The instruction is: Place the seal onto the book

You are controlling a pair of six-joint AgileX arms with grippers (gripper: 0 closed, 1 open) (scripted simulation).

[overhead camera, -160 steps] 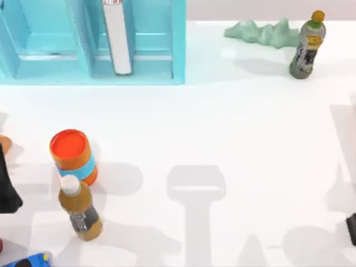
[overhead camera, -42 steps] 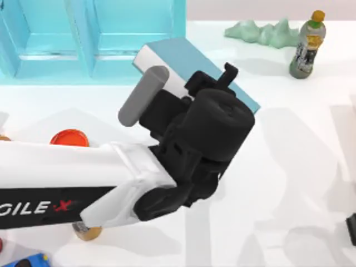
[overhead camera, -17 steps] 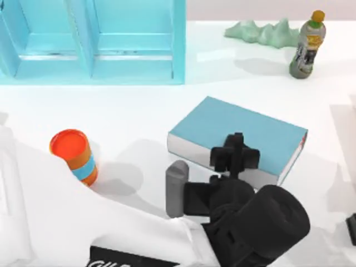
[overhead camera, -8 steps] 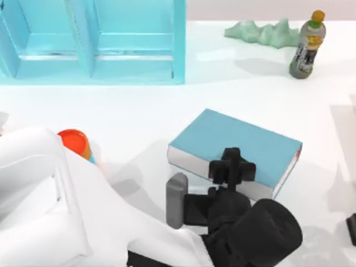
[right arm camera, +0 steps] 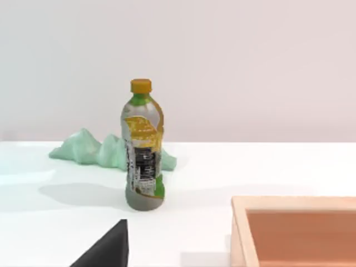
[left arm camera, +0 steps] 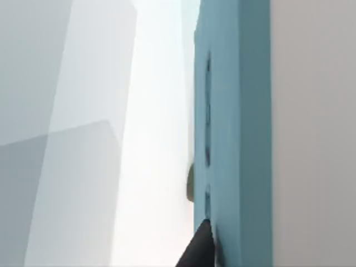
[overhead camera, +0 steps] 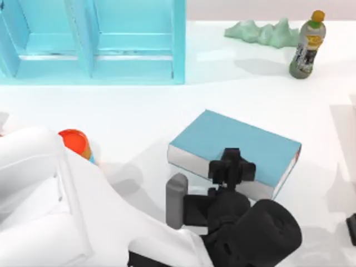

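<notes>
The book (overhead camera: 245, 146), teal-blue with white page edges, is held above the table right of centre. My left gripper (overhead camera: 231, 164) is shut on its near long edge, with the arm reaching in from the lower left. In the left wrist view the teal cover (left arm camera: 233, 111) is seen close up, and a dark fingertip (left arm camera: 199, 249) presses against it. The seal is hidden. My right gripper (overhead camera: 351, 229) is parked at the table's right edge.
An orange canister (overhead camera: 75, 141) peeks out from behind my left arm. The turquoise shelf unit (overhead camera: 92, 41) stands at the back left. A bottle (overhead camera: 307, 45) (right arm camera: 143, 147) and a green crumpled shape (overhead camera: 261, 32) stand at the back right. A wooden tray (right arm camera: 295, 231) lies near the right gripper.
The book, earlier upright in the shelf, was carried out by my left gripper and is still held above the table. Over the last half second it has barely shifted.
</notes>
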